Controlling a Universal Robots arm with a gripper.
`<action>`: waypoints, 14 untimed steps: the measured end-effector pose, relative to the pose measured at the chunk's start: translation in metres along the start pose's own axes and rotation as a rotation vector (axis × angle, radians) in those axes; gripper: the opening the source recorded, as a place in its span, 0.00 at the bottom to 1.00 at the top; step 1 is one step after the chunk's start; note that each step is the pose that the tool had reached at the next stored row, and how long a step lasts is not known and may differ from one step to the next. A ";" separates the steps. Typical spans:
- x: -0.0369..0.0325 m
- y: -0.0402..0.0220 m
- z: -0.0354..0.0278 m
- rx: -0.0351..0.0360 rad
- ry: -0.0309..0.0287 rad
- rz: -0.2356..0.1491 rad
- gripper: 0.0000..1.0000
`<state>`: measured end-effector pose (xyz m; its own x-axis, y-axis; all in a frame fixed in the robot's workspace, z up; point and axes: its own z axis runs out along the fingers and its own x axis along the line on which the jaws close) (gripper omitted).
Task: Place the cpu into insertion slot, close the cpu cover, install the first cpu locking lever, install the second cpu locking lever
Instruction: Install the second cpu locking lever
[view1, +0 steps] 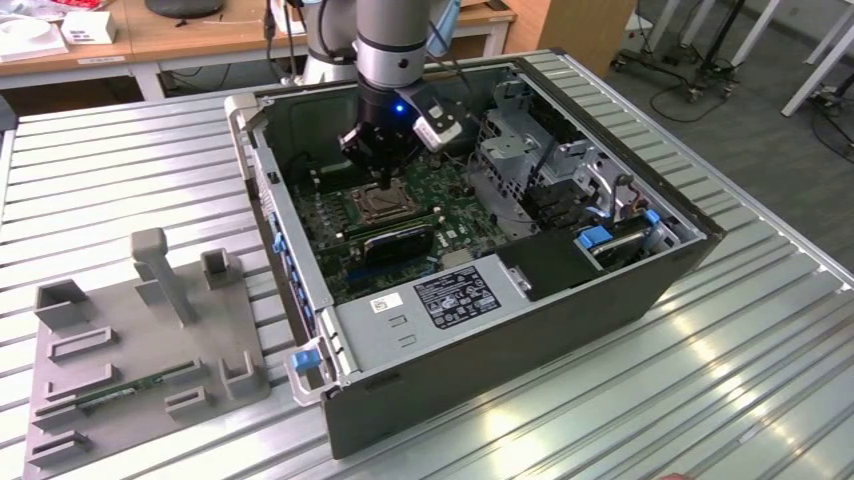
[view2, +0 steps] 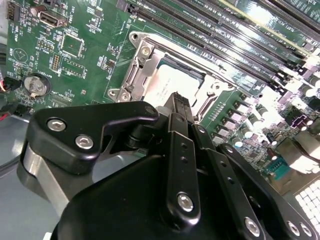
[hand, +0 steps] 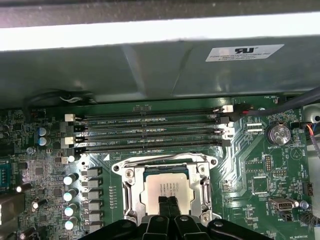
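The cpu (hand: 165, 186) shows its dull silvery top in the insertion slot (view1: 378, 206) on the green motherboard (hand: 250, 165). The cpu cover (hand: 131, 192), a silvery frame with a square window, lies flat around the chip; in the second wrist view the cover (view2: 136, 75) frames the cpu (view2: 165, 86) too. My gripper (hand: 168, 202) points straight down at the middle of the chip, fingers pressed together with nothing between them. Its tip (view2: 179, 99) is at or just above the chip's top; I cannot tell whether it touches. In the exterior view the gripper (view1: 387, 182) hangs inside the open computer case.
Long black memory slots (hand: 150, 132) run beside the socket. The case wall (hand: 150, 65) rises just past them. A metal drive cage (view1: 534, 165) stands at the exterior view's right of the arm. A grey fixture tray (view1: 134, 370) with upright holders lies outside the case on the ribbed table.
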<state>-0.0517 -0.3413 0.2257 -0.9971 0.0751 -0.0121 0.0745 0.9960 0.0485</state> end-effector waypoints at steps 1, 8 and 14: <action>0.0000 0.0001 -0.0008 -0.0004 -0.0002 0.000 0.11; -0.0002 0.0008 -0.0156 -0.0005 -0.0003 0.000 0.11; -0.0004 0.0013 -0.0256 -0.0005 -0.0003 0.000 0.11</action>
<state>-0.0517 -0.3413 0.2514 -0.9971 0.0751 -0.0124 0.0744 0.9960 0.0489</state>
